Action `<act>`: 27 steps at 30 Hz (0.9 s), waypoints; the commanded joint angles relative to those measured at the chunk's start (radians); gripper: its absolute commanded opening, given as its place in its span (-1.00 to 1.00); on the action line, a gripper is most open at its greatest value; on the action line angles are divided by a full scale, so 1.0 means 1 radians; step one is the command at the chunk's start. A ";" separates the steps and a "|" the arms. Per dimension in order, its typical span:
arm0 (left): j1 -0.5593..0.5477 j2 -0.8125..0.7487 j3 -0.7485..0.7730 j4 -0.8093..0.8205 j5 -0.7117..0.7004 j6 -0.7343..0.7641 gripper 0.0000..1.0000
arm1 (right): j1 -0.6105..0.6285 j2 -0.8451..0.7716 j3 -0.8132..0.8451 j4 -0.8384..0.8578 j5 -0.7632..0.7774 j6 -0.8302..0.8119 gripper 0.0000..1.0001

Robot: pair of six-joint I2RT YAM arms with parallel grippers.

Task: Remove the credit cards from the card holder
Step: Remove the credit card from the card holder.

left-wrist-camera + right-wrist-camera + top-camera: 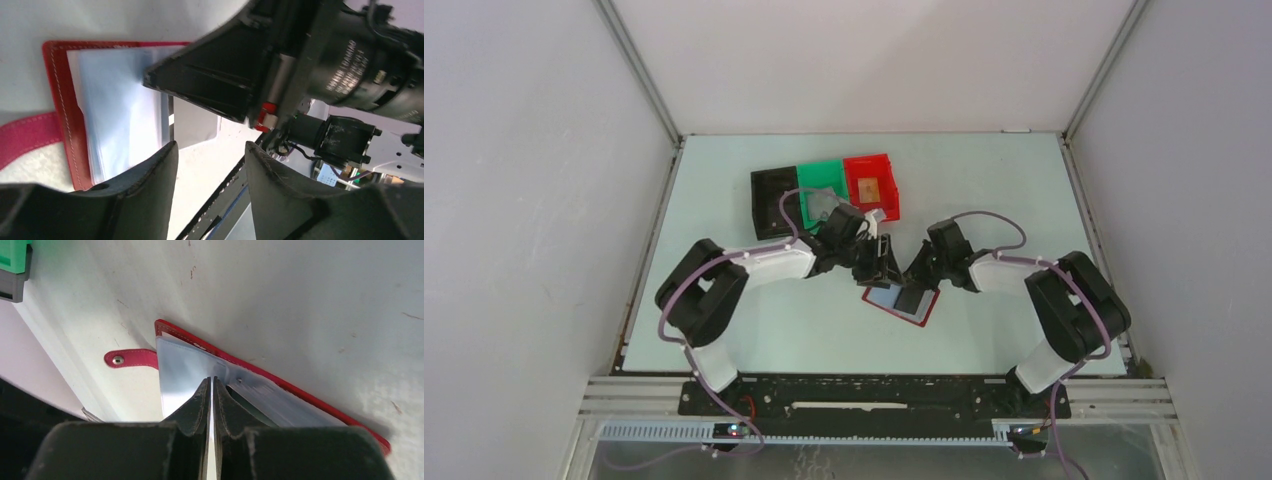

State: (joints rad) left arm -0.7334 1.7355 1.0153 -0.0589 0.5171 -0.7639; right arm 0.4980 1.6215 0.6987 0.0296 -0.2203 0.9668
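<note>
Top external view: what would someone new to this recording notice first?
Both arms meet over the open dark-red card holder at mid-table. The right gripper is pinched shut on a clear sleeve of it, and the left gripper hangs open beside it. Behind them, at the far side, a black bin, a green bin and a red bin stand in a row, with a tan card lying in the red one.

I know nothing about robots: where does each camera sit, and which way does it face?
Top external: fixed above and behind, facing down at the table; left arm and right arm show.
Left wrist: on the left arm, facing past its open left gripper at the card holder and right arm.
Right wrist: on the right arm, facing down its right gripper, pinched on a clear sleeve of the card holder.
Shared: all three see the card holder.
</note>
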 commanded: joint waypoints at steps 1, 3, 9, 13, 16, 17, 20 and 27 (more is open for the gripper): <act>0.032 0.034 -0.008 0.148 0.064 -0.059 0.11 | -0.020 -0.095 0.015 -0.095 0.031 -0.048 -0.75; 0.043 0.060 -0.009 0.195 0.099 -0.083 0.06 | -0.029 -0.139 0.006 -0.128 0.050 -0.054 -0.74; 0.049 0.126 0.010 0.238 0.138 -0.109 -0.05 | -0.058 -0.288 -0.067 -0.176 0.072 -0.041 -0.71; 0.049 0.157 0.019 0.236 0.143 -0.109 -0.06 | -0.059 -0.368 -0.136 -0.184 0.066 -0.012 -0.69; 0.049 0.172 0.018 0.232 0.141 -0.107 -0.06 | -0.059 -0.413 -0.189 -0.164 0.044 0.014 -0.64; 0.050 0.177 0.017 0.231 0.142 -0.108 -0.06 | -0.059 -0.425 -0.202 -0.159 0.040 0.023 -0.63; 0.051 0.183 0.014 0.232 0.138 -0.108 -0.06 | -0.058 -0.426 -0.228 -0.137 0.030 0.034 -0.60; 0.049 0.210 0.011 0.228 0.137 -0.110 -0.12 | -0.044 -0.376 -0.232 -0.090 0.016 0.039 -0.60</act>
State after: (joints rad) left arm -0.6849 1.9240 1.0153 0.1490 0.6346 -0.8654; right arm 0.4416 1.2251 0.4625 -0.1146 -0.1970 0.9867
